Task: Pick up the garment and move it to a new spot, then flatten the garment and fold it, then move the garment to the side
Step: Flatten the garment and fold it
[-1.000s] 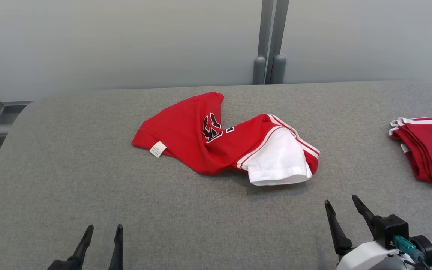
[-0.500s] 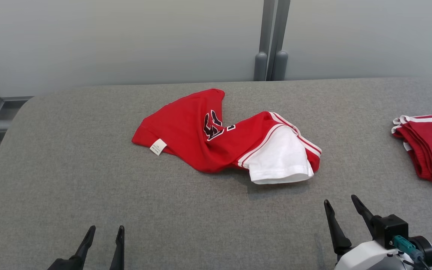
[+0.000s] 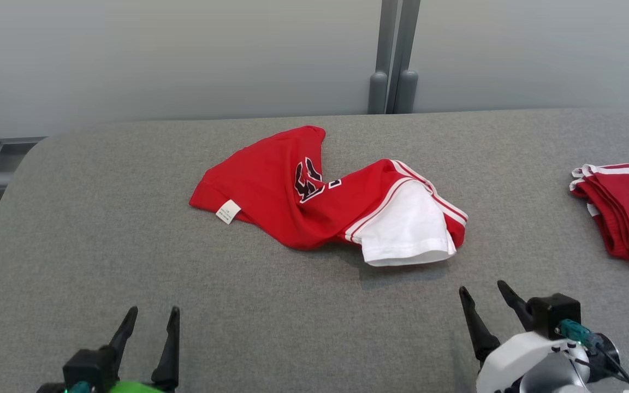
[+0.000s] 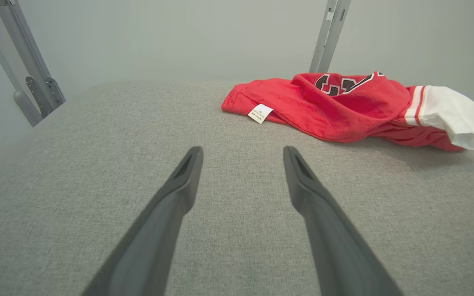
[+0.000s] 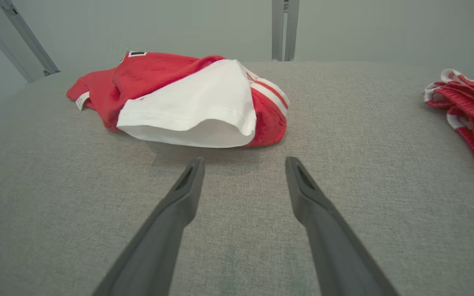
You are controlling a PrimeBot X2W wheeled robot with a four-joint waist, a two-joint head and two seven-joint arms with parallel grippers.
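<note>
Grey padded tabletop [image 3: 101,262] lies nearest. On it, at seven o'clock, the left gripper [image 3: 153,312] and, at five o'clock, the right gripper [image 3: 482,287] both stand spread and empty, having edged slightly forward within the last second. Beyond them, toward twelve, the crumpled red-and-white garment [image 3: 314,202] lies untouched mid-table. A folded red pile [image 3: 625,213] rests at three o'clock. The pickup appears to be just starting.
</note>
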